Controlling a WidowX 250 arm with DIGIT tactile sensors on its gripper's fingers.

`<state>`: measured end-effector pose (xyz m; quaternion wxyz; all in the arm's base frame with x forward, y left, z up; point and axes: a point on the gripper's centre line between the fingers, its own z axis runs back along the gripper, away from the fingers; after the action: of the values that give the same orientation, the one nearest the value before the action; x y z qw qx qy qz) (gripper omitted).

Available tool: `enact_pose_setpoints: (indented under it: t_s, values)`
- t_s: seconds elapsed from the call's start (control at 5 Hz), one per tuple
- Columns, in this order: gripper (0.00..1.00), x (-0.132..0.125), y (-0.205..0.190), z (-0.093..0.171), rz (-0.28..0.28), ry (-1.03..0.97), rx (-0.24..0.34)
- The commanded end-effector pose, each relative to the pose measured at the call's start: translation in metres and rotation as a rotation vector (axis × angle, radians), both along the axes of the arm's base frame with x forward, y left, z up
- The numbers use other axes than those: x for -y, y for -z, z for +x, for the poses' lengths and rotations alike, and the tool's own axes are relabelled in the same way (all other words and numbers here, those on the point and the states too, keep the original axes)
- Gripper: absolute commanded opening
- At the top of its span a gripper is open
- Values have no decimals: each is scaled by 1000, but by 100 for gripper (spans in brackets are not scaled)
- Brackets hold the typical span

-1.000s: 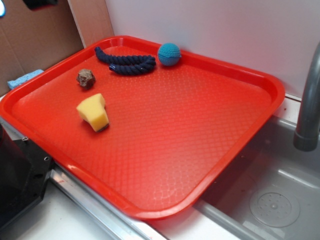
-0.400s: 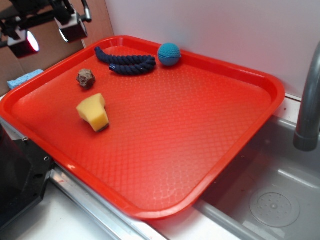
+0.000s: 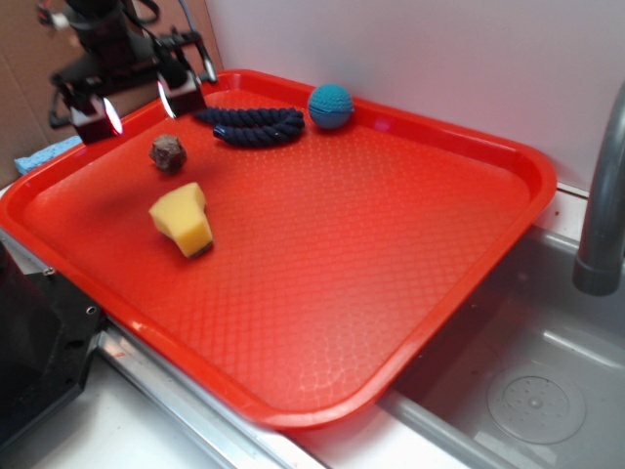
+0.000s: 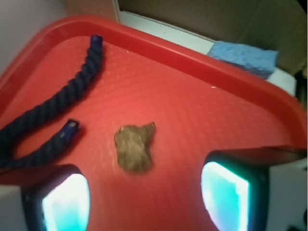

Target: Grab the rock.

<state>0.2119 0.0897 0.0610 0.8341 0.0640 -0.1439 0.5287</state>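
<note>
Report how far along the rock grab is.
Done: the hand is above the tray's back-left corner, and the wrist view shows the rock between its open fingers. In hand: lining up over the rock, which lies untouched on the tray near the rope. Left: go down, close on the rock, lift it.

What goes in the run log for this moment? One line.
phase: approach | gripper: open, above rock | rock: on red tray, untouched | fingers: apart
</note>
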Motion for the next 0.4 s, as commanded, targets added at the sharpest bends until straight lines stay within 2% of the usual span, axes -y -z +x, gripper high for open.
enact_pose_setpoints:
  t_s: [0.0, 0.2]
  values:
    - [100, -23, 20, 35, 35, -36, 46]
    - [59, -21, 29, 34, 38, -13, 17]
